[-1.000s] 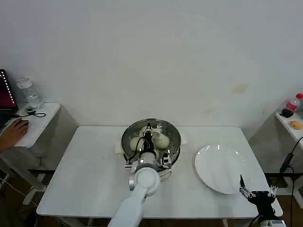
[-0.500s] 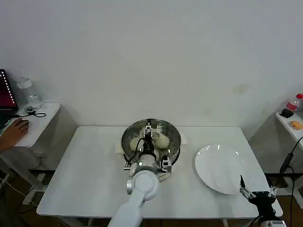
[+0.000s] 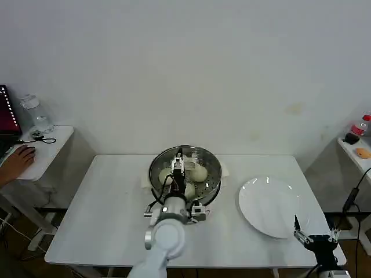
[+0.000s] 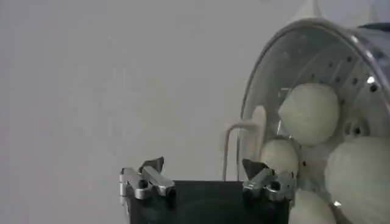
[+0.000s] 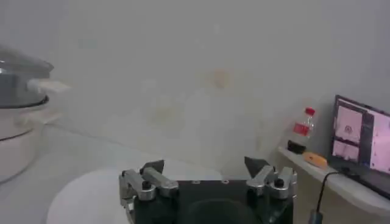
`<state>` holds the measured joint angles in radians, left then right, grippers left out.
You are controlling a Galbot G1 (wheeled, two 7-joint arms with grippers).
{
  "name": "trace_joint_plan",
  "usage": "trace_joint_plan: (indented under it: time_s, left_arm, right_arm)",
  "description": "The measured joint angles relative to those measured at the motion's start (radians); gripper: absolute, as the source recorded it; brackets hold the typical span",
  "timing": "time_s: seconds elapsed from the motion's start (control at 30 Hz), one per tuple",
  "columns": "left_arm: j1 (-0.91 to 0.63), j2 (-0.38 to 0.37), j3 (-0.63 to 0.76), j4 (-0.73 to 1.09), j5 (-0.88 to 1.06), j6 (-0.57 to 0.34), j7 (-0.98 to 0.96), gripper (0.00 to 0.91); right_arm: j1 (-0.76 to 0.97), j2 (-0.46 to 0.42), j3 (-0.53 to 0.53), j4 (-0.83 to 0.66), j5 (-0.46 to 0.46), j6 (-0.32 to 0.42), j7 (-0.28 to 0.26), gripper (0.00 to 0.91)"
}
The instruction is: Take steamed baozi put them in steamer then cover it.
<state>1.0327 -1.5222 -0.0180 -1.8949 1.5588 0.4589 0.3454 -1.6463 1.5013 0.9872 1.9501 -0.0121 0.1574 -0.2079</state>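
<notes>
My left gripper (image 3: 177, 166) hung open-fingered over the steamer (image 3: 213, 168) at the table's (image 3: 104, 214) centre, where four steamed baozi (image 4: 309, 113) sat on the perforated tray. My right gripper (image 5: 206, 165), fingers spread, idled beside the white plate (image 3: 269, 205).

White surface (image 3: 110, 214) against a plain pale wall. On its right half, flat white plate (image 3: 269, 207). Far left, small side table (image 3: 43, 152) with clear jar (image 3: 35, 113) and laptop edge (image 3: 6, 116). Far right, shelf (image 3: 356, 152) bearing red-capped bottle (image 3: 360, 125) and orange object (image 3: 363, 153).
</notes>
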Motion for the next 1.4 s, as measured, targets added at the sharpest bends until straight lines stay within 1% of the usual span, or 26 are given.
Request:
trace_joint_plan:
  time_s: [0.17,0.33,0.47,0.57,0.7,0.87,0.97,1.13,1.4]
  left_arm:
    - [0.045,0.041,-0.019,-0.082,-0.066,-0.016,-0.023,0.907]
    - [0.118,0.108,-0.07,-0.182,-0.237,-0.061,-0.117,0.907]
    - [0.211,0.163,-0.159,-0.224,-0.47,-0.172,-0.253,0.907]
    - [0.293,0.194,-0.251,-0.242,-0.678,-0.258,-0.347,0.907]
    - [0.4,0.22,-0.359,-0.255,-0.943,-0.324,-0.44,0.907]
    - [0.532,0.228,-0.452,-0.259,-1.237,-0.386,-0.51,0.907]
    - [0.6,0.224,-0.488,-0.268,-1.351,-0.41,-0.54,0.907]
    - [0.691,0.215,-0.53,-0.268,-1.478,-0.438,-0.571,0.907]
    - [0.753,0.204,-0.558,-0.254,-1.592,-0.465,-0.594,0.907]
  right_arm:
    - [-0.002,-0.005,-0.007,-0.006,0.005,0.003,0.006,0.907]
    - [-0.014,-0.018,-0.014,-0.001,0.021,0.002,0.012,0.907]
    - [-0.031,-0.034,-0.025,0.01,0.037,0.001,0.015,0.907]
    - [-0.055,-0.055,-0.041,0.021,0.052,-0.003,0.015,0.907]
    - [-0.092,-0.092,-0.063,0.04,0.082,-0.015,0.018,0.907]
    - [-0.135,-0.139,-0.093,0.067,0.139,-0.037,0.03,0.907]
    - [-0.156,-0.163,-0.114,0.085,0.177,-0.057,0.035,0.907]
    - [-0.185,-0.195,-0.141,0.113,0.227,-0.099,0.045,0.907]
    - [-0.213,-0.218,-0.184,0.136,0.264,-0.135,0.055,0.907]
